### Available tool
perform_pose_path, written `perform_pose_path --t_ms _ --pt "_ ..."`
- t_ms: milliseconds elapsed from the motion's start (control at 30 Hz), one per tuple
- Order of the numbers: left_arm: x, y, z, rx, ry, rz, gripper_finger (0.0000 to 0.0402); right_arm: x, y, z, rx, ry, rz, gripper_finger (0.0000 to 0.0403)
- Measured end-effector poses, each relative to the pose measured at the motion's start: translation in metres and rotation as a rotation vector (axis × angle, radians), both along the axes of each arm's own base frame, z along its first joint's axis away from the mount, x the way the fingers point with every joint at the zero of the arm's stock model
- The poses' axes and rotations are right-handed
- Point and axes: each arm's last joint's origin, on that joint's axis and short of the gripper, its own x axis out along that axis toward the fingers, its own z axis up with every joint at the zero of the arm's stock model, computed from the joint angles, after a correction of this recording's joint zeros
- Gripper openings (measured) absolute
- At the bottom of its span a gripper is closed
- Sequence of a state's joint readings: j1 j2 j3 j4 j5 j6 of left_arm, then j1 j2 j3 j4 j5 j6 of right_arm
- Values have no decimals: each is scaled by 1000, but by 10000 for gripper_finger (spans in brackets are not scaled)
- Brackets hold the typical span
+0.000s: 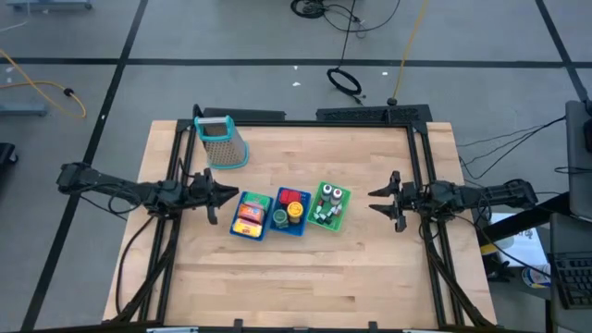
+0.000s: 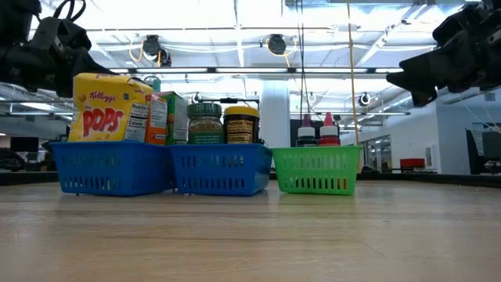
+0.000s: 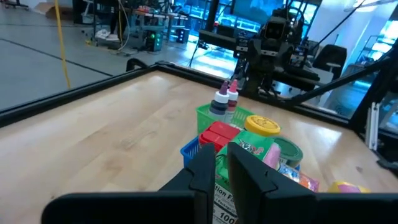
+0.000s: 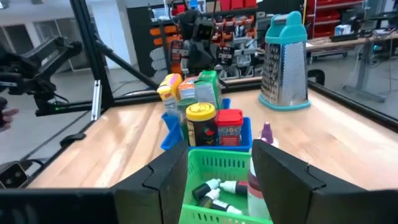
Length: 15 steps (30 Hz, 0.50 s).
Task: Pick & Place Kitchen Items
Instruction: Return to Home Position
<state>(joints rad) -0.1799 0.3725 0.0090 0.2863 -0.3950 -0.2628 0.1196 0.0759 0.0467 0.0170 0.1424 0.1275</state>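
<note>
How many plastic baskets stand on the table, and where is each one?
3. The left blue basket is at the left arm's end of the row, the middle blue basket beside it, and the green basket at the right arm's end. None seems hidden.

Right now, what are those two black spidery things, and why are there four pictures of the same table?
They are two robot arms, each ending in a claw. One picture looks down from above: the left claw and the right claw hover on either side of three baskets. One looks level across the table. Two come from cameras on the arms' wrists. The left blue basket holds cereal boxes, the middle blue basket holds jars, the green basket holds small bottles. A metal grater stands apart. Neither claw holds anything; the right one is open.
</note>
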Motion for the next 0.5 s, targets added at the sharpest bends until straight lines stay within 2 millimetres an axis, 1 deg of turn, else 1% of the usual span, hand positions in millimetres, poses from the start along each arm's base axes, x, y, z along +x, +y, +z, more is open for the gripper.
perform_pose_path --t_ms 167,500 --pt "0 0 0 -13 -5 0 40 1 0 3 -37 -30 0 171" --pt "0 0 0 0 -2 -1 40 1 0 6 -28 -60 -12 171"
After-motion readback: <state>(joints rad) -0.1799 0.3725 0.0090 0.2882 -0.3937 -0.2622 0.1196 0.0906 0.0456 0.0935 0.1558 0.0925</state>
